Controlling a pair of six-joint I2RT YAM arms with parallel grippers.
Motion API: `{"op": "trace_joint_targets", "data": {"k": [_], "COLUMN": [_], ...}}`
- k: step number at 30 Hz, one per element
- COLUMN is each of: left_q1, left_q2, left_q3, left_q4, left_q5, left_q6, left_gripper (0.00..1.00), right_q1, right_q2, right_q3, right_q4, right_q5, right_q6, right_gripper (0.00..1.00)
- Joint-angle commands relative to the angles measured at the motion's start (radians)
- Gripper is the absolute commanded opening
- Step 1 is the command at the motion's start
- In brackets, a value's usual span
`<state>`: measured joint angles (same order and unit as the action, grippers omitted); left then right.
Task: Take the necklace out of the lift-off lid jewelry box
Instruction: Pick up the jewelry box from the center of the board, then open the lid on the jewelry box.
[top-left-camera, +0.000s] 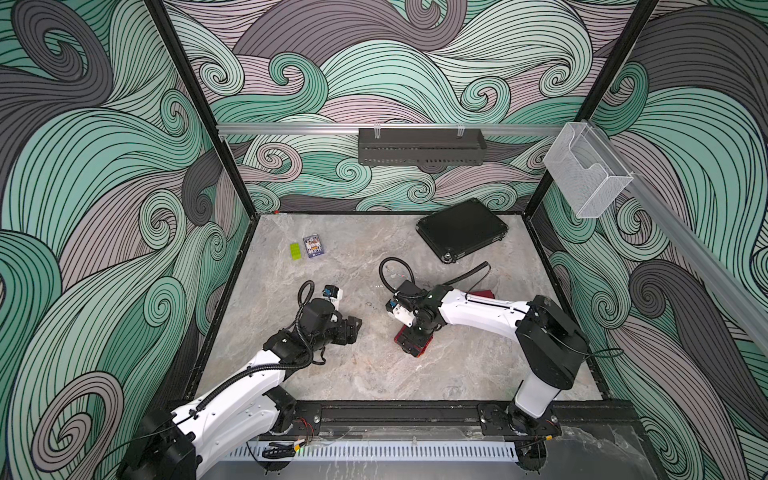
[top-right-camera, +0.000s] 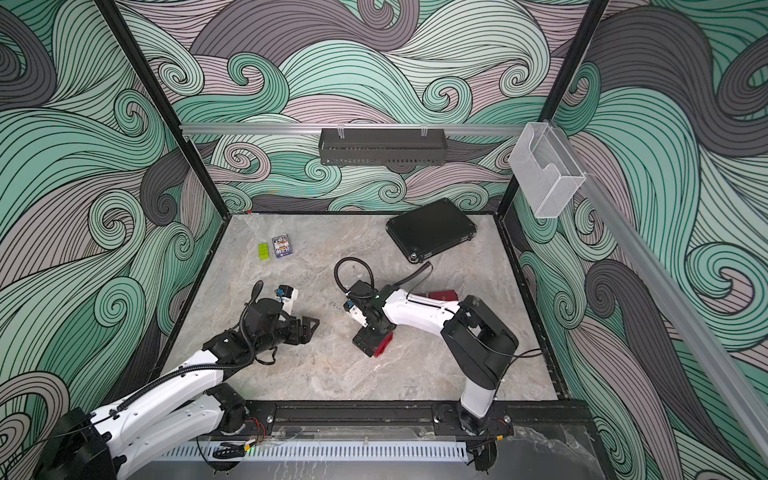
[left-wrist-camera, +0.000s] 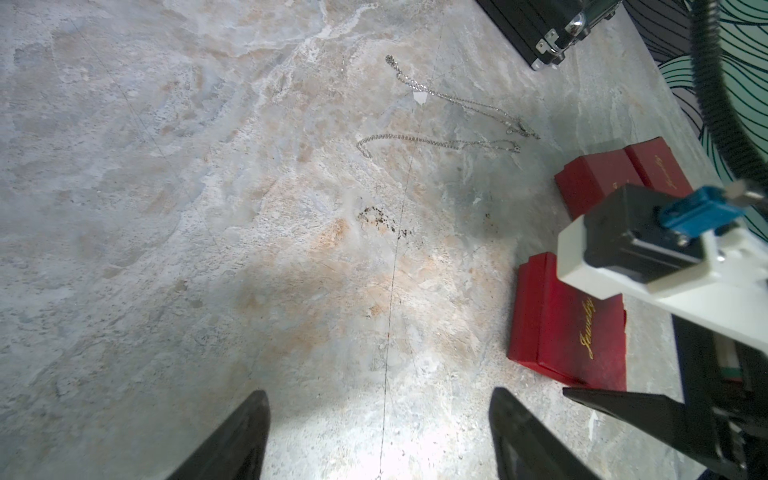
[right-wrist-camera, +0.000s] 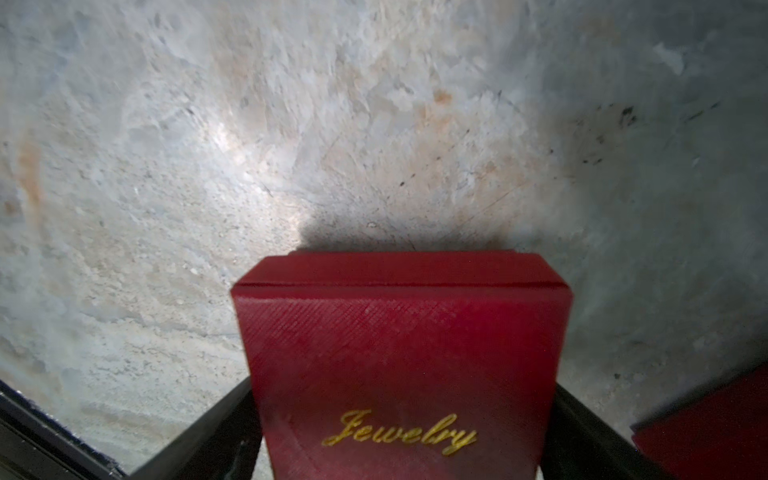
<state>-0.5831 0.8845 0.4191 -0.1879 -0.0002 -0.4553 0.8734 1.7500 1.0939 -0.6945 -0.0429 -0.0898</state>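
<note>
The grey-beige marbled desk (top-left-camera: 374, 374) sits inside walls painted with teal, mauve and grey swirls. A black hard case (top-left-camera: 461, 228) lies at its back right corner. The left gripper (left-wrist-camera: 380, 436) hangs over bare marble left of the desk's middle, its jaws spread wide and holding nothing. The right gripper (right-wrist-camera: 403, 390) stands at its widest, with one black finger (right-wrist-camera: 216, 428) on each side of the red textured jewelry box (right-wrist-camera: 399, 340). The box has gold "Jewelry" script and rests right of the desk's middle, with its lid on and its inside hidden. Two more red box pieces (left-wrist-camera: 602, 183) lie nearer the right edge. A thin silver necklace (left-wrist-camera: 436, 143) lies loose in two strands near the desk's middle.
</note>
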Motion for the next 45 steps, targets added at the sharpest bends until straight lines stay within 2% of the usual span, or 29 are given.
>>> {"op": "trace_joint_targets", "data": {"k": [1, 8, 12, 15, 19, 23, 27, 32, 37, 45], "left_q1": [0.009, 0.009, 0.009, 0.009, 0.009, 0.009, 0.009, 0.007, 0.0, -0.033], "left_q2": [-0.003, 0.008, 0.014, 0.017, 0.018, -0.002, -0.035, -0.056, -0.097, -0.13], "left_q3": [-0.002, -0.007, -0.006, 0.002, 0.026, -0.009, -0.002, 0.028, 0.02, 0.054], "left_q4": [0.002, 0.019, 0.035, 0.039, 0.068, 0.28, 0.413, 0.534, 0.692, 0.74], "left_q5": [-0.003, 0.019, 0.066, 0.109, 0.281, 0.486, 0.588, 0.702, 0.746, 0.747], "left_q6": [0.01, 0.012, 0.015, 0.016, 0.04, -0.031, -0.098, -0.153, -0.233, -0.251], "left_gripper": [0.81, 0.81, 0.81, 0.81, 0.81, 0.81, 0.85, 0.87, 0.91, 0.95], "right_q1": [0.006, 0.006, 0.004, -0.001, -0.033, -0.13, -0.256, -0.292, -0.296, -0.293], "right_q2": [0.004, -0.01, -0.032, -0.067, -0.158, -0.291, -0.422, -0.511, -0.58, -0.639], "right_q3": [0.024, 0.024, 0.021, 0.018, 0.017, -0.001, -0.06, -0.083, -0.101, -0.104], "right_q4": [-0.023, -0.025, -0.024, -0.023, -0.011, 0.05, 0.156, 0.223, 0.389, 0.538], "right_q5": [0.031, 0.028, 0.006, -0.054, -0.188, -0.413, -0.62, -0.764, -0.905, -1.002], "right_q6": [0.006, 0.042, 0.066, 0.085, 0.123, 0.204, 0.292, 0.353, 0.478, 0.603], "right_gripper": [1.0, 0.89, 0.86, 0.86, 0.85, 0.8, 0.76, 0.76, 0.76, 0.76]}}
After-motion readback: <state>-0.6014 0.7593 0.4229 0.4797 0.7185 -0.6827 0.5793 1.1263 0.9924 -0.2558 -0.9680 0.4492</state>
